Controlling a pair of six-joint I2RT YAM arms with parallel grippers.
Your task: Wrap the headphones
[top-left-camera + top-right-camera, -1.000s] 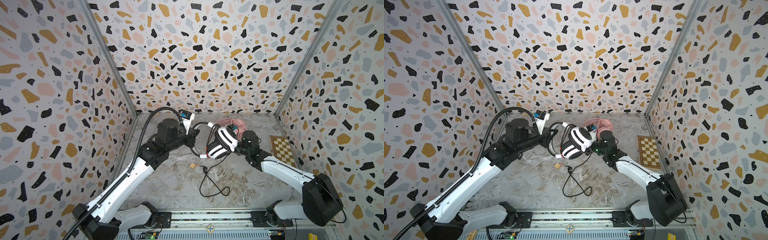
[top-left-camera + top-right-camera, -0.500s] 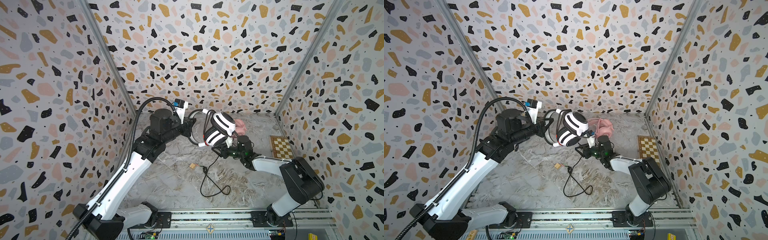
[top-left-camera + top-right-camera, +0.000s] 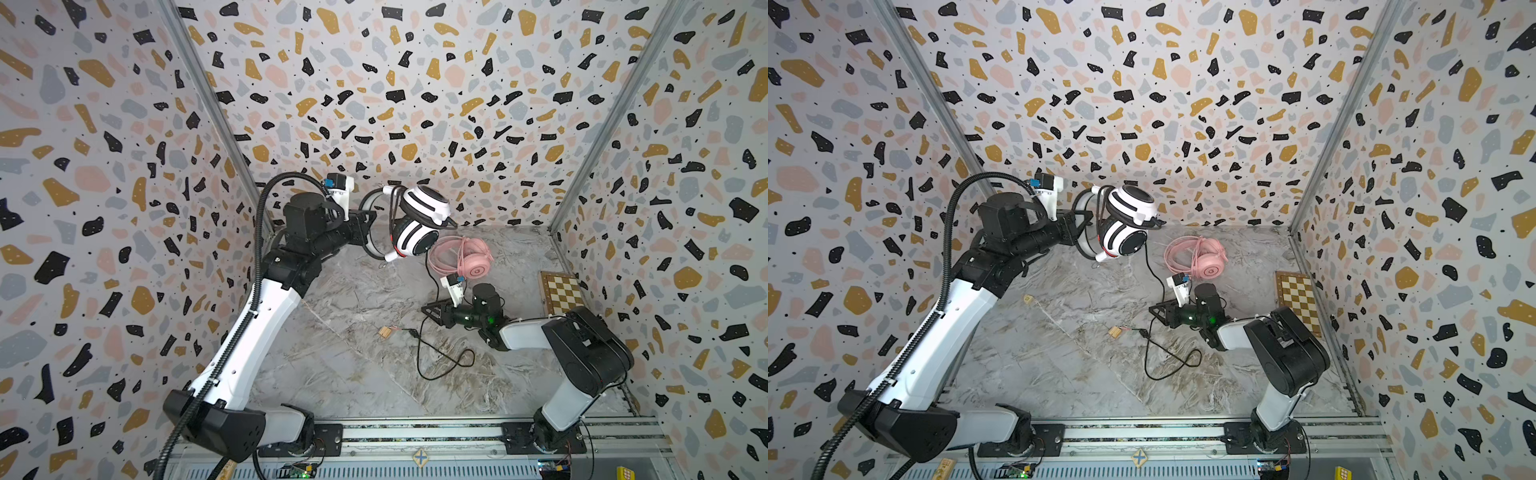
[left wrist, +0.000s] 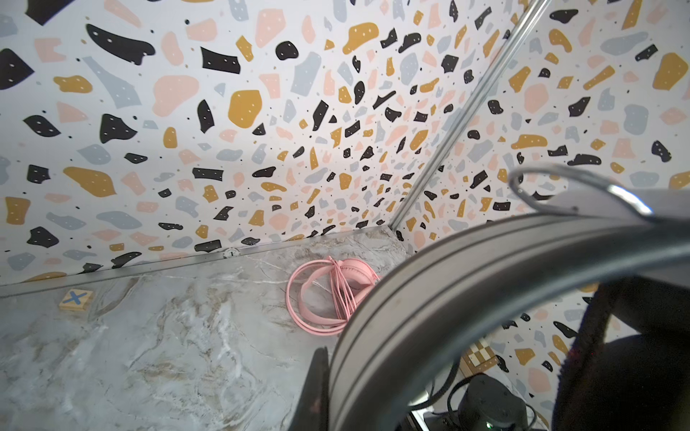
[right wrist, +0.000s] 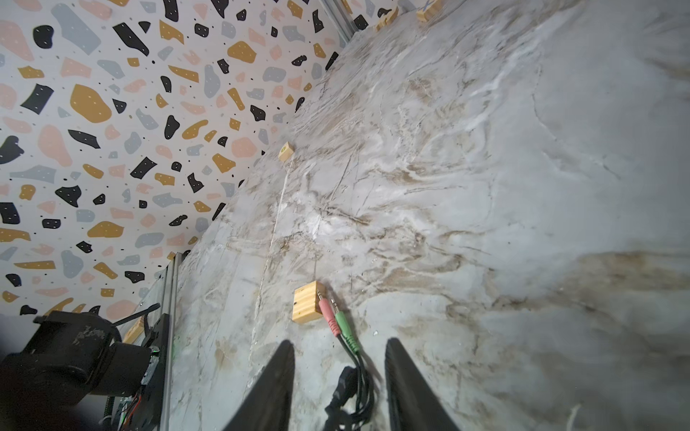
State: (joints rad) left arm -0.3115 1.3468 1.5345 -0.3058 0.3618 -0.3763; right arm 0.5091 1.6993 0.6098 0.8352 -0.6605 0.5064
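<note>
Pink headset (image 3: 461, 259) looks wrapped, near worktop (image 3: 332, 374) back-right corner; white headset (image 3: 419, 224) clamped aloft in left gripper (image 3: 368, 228), black cable (image 3: 440, 365) tail loose mid-worktop, right gripper (image 5: 338, 347) parted astride it, so that wrap is left.

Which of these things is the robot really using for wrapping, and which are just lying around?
For the job: white headphones, held up by the left gripper; their black cable, trailing onto the table; pink headphones, cable looking already wound.

Just lying about: chessboard; plain wooden block by the plugs; wooden block marked X.
</note>
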